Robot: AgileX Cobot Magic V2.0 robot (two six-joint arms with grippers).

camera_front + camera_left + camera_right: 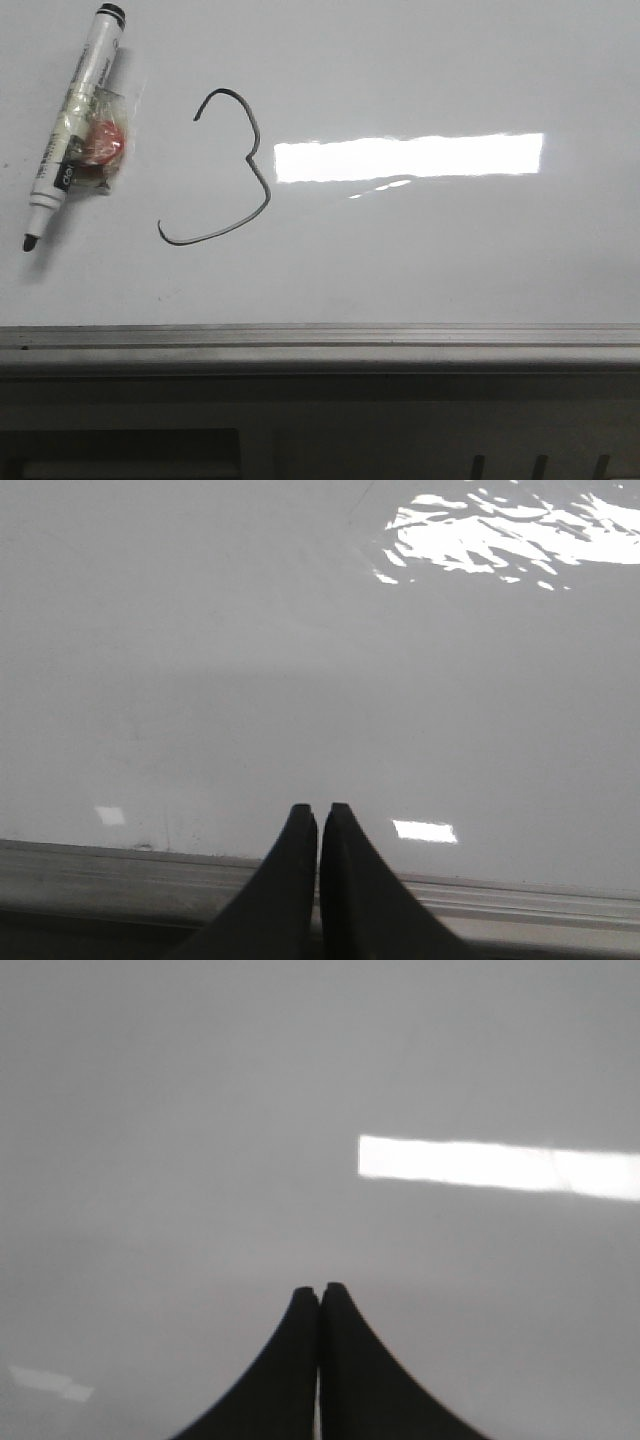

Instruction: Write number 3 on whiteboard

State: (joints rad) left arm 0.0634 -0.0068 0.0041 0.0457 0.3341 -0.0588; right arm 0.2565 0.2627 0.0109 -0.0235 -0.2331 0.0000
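Both claws, left claw [318, 812] and right claw [319, 1291], closed empty; only front shows number 3 [228, 170].

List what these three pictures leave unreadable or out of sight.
- Front view: print on the marker is too small to read.
- Front view: the red thing in clear wrap taped to it is too blurred to name.
- Front view: neither arm shows.
- Wrist views: left gripper and right gripper show only bare whiteboard; the number 3 is outside both.

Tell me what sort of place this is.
Probably an office or lab work surface: a whiteboard lying flat, its silver rail at the near edge, a marker lying beside a hand-drawn 3, and a ceiling-light reflection.
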